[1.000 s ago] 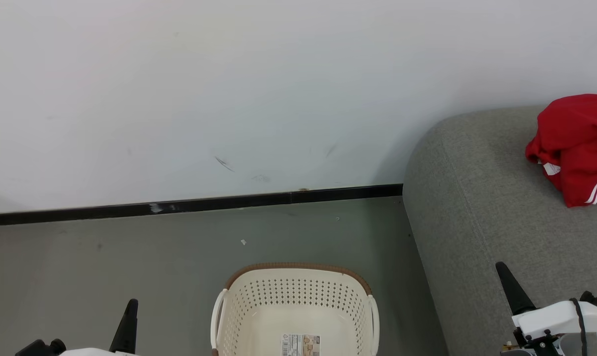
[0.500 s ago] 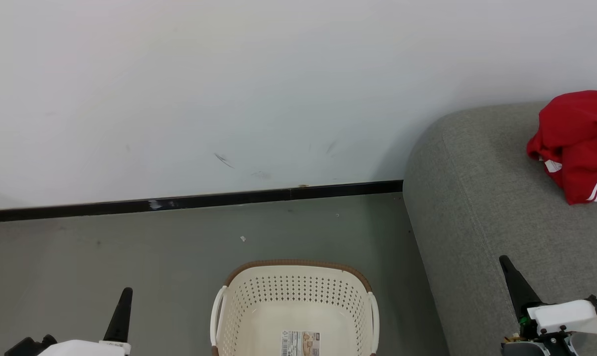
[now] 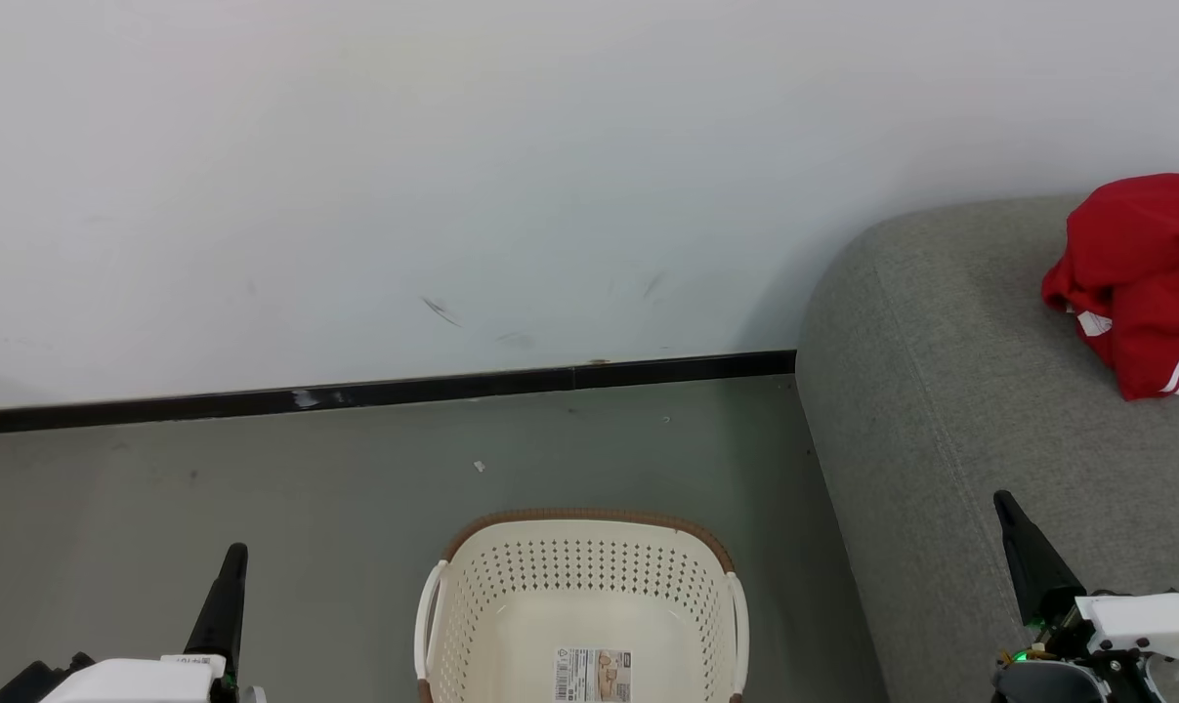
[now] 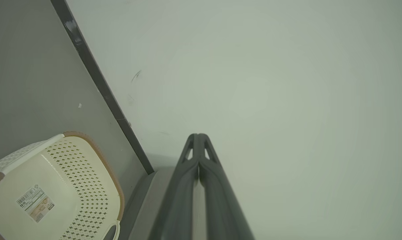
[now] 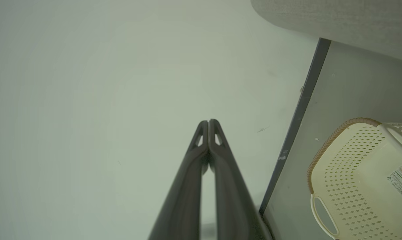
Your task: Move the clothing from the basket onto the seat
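Note:
The red clothing with white trim lies bunched on the grey-green seat at the right edge of the head view. The cream basket with its brown rim stands on the floor at the bottom centre, holding nothing but the label on its bottom; it also shows as the basket and the basket in the wrist views. My left gripper is shut at the lower left, left of the basket. My right gripper is shut over the seat's front, well below the clothing. Both point at the wall, tips together, left gripper and right gripper.
A white wall with a black skirting board runs behind the grey floor. The seat's rounded arm stands just right of the basket. A small white scrap lies on the floor behind the basket.
The head view has tilted slightly, so everything sits a little higher. Both grippers stay shut; the left one shows further up and the right one too. The clothing rests unchanged on the seat.

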